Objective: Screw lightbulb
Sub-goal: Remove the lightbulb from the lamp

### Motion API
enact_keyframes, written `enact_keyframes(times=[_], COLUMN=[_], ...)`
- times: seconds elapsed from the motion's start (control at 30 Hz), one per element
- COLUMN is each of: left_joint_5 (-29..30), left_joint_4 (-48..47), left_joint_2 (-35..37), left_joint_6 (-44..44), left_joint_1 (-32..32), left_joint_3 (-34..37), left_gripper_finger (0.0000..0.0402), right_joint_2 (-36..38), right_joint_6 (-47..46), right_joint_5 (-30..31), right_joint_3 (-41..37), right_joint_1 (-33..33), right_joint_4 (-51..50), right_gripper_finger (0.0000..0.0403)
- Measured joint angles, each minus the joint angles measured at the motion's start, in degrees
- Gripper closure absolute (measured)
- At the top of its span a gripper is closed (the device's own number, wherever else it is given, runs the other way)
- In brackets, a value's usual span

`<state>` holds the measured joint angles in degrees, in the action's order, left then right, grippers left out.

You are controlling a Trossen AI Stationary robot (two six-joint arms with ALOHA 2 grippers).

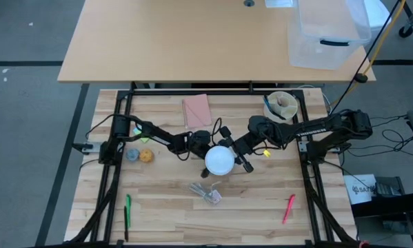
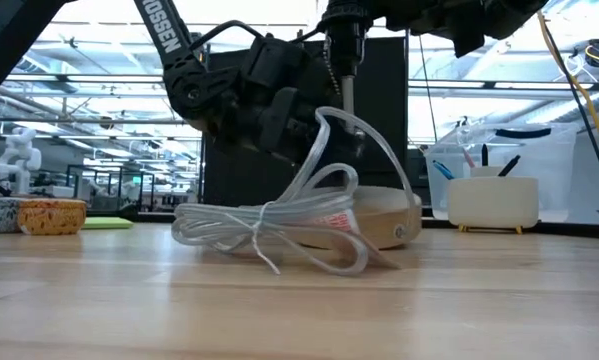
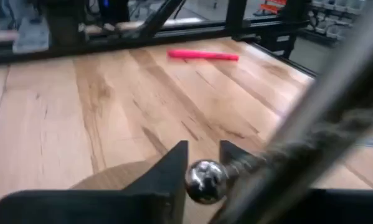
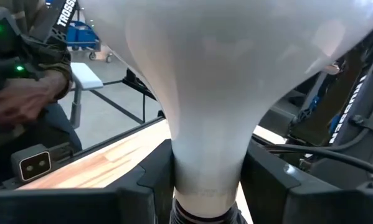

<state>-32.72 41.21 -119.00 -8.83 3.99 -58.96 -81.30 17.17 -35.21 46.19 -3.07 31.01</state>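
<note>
Seen from above, both dark arms reach inward and meet near the centre of the slatted wooden table (image 1: pixel 165 207), the left arm coming in from nine o'clock and the right arm from three o'clock, each bent low over the boards. The right gripper (image 1: pixel 235 155) has its two fingers clamped on the neck of the small white mushroom-shaped lightbulb (image 1: pixel 219 160), whose frosted dome faces up at the table's centre; in the right wrist view the dark fingers (image 4: pixel 146 180) press both sides of the bulb's narrow neck just above its screw base. The left gripper (image 1: pixel 196 143) sits at about ten o'clock of the bulb, well below it; in its wrist view its fingers (image 3: pixel 167 171) stand a little apart around a shiny metal ball (image 3: pixel 205 182) on a thin stalk, but whether they pinch it cannot be told. In the low view a round pale wooden disc (image 2: pixel 384 215) lies under the grippers, behind a tied bundle of clear cable. Open boards lie toward six o'clock, with a green pen (image 1: pixel 127 210) near the seven o'clock edge and a pink pen (image 1: pixel 288 209) near five o'clock. A pink rectangular pad (image 1: pixel 196 110) lies toward twelve o'clock and a cream round holder (image 1: pixel 282 105) toward one o'clock.
</note>
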Motion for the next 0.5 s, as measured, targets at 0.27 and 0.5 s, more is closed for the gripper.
enact_keyframes(times=[0.27, 0.5], left_joint_5=[0.6, 0.3], left_joint_4=[-6.9, -6.5], left_joint_2=[0.0, 0.9], left_joint_6=[1.1, 4.0], left_joint_1=[0.4, 1.1], left_joint_3=[-0.1, 1.2], left_gripper_finger=[0.0211, 0.0205], right_joint_2=[-0.1, -0.1], right_joint_6=[-0.5, -1.1], right_joint_5=[1.5, 1.6], right_joint_3=[0.0, 0.0], right_joint_1=[0.0, -0.1], right_joint_4=[-0.4, -0.5], right_gripper_finger=[0.0262, 0.0262])
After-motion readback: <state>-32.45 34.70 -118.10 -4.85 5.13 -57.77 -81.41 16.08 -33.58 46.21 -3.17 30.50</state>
